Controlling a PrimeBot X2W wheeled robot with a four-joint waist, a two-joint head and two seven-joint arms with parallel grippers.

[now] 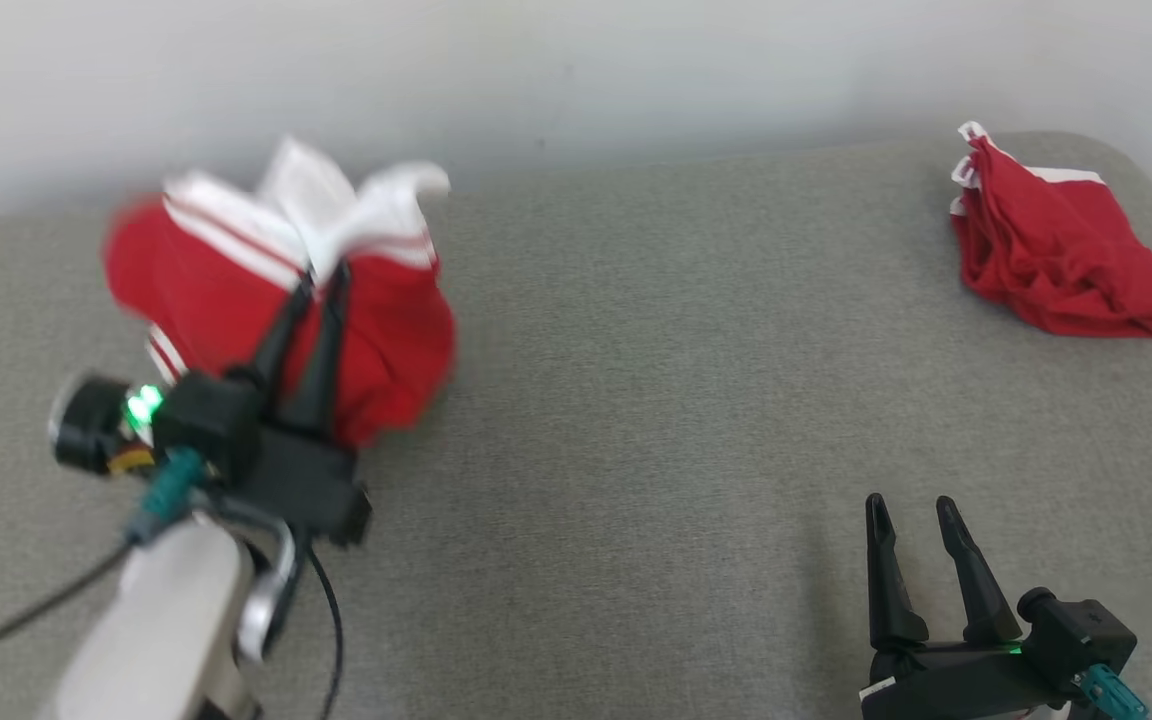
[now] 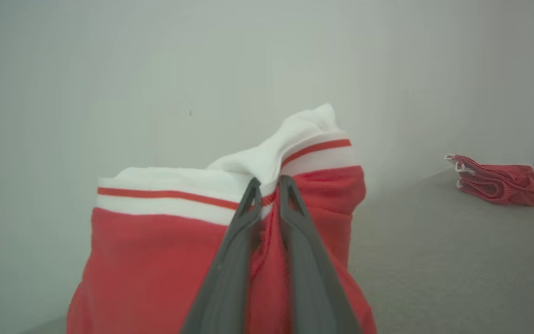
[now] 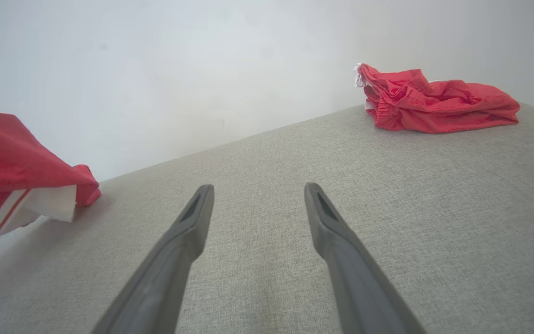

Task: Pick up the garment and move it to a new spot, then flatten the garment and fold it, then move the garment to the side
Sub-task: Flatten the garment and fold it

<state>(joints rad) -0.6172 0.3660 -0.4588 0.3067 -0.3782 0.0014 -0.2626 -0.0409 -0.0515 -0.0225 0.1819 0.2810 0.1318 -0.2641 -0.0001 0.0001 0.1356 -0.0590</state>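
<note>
One garment point(image 1: 206, 290) is clamped in my left pincer point(image 1: 324, 270), well left of my wide-open right pincer point(image 1: 911, 505).

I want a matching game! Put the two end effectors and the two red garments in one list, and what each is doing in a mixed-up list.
Things:
1. left end effector
2. right end effector
3. striped garment
4. far red garment

States:
A. lying alone, far right
B. open, holding nothing
C. shut, gripping something
D. pinched near its white band

Pairs: 1-C, 2-B, 3-D, 4-A
</note>
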